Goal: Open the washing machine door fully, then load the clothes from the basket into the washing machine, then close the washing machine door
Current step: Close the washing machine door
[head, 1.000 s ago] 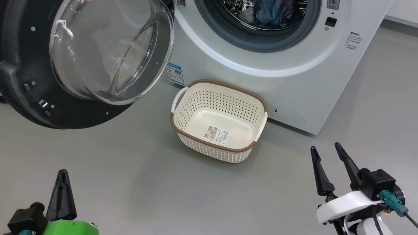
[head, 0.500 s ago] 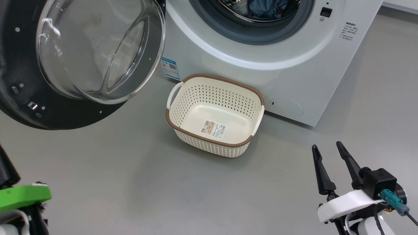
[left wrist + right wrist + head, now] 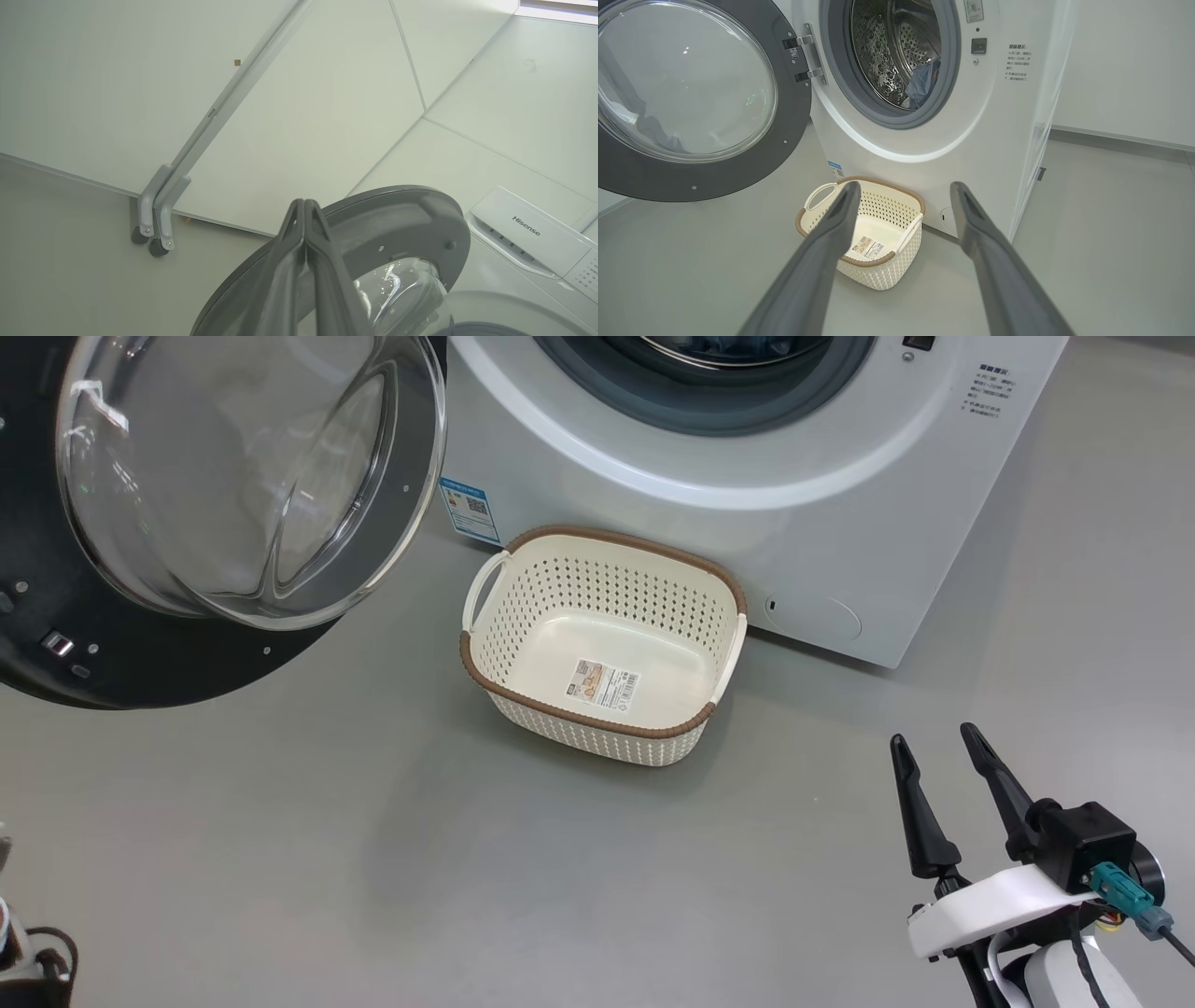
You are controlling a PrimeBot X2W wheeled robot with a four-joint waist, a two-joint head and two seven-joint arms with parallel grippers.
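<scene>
The washing machine door (image 3: 140, 663) stands swung open to the left, its clear porthole bulging toward me. The white washing machine (image 3: 840, 523) is behind the basket (image 3: 597, 723), which sits on the floor with just a sticker on its base. In the right wrist view, clothes (image 3: 923, 81) of blue cloth lie inside the steel drum, beyond the door (image 3: 784, 116) and basket (image 3: 878, 275). My right gripper (image 3: 934, 737) (image 3: 904, 186) hovers open and empty, right of the basket. My left gripper (image 3: 303, 203) is shut on nothing, pointing up past the door (image 3: 397, 219) edge.
Grey floor spreads around the basket. In the left wrist view, pale wall panels rise behind the washing machine (image 3: 528, 233), with a grey wheeled bracket (image 3: 156, 219) at a panel's foot. A white wall and skirting run right of the washing machine (image 3: 971, 140).
The head camera has shifted, sliding the machine, door and basket up and left. My left gripper has left the lower-left corner of the head view. The right gripper holds its place, still open.
</scene>
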